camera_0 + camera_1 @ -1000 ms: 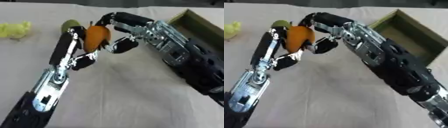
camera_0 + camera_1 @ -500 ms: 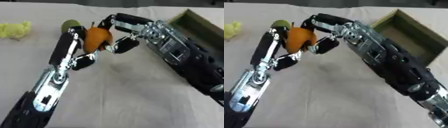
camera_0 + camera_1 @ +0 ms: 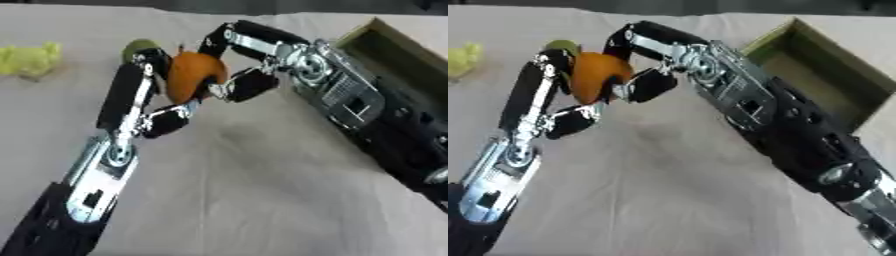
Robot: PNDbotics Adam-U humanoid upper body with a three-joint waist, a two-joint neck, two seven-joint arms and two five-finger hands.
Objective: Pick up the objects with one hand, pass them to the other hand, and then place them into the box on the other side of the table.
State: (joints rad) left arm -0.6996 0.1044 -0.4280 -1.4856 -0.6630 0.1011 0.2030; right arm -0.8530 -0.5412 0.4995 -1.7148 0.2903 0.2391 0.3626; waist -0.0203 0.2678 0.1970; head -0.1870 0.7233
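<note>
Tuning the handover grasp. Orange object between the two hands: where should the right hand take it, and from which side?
Grip the orange object across its rounded top and right flank, coming from the box side. The left hand already covers its left and lower faces, so the top and right flank are clear of it. The right hand already curls over that side, fingers above and thumb below.

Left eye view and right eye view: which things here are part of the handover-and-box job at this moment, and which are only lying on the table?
In the job now:
- orange object, held between both hands
- left hand, fingers curled round it
- right hand, fingers curled round it
- box, open, on the robot's right

Lying about:
- green round object, behind the left hand
- yellow-green object, far left
</note>
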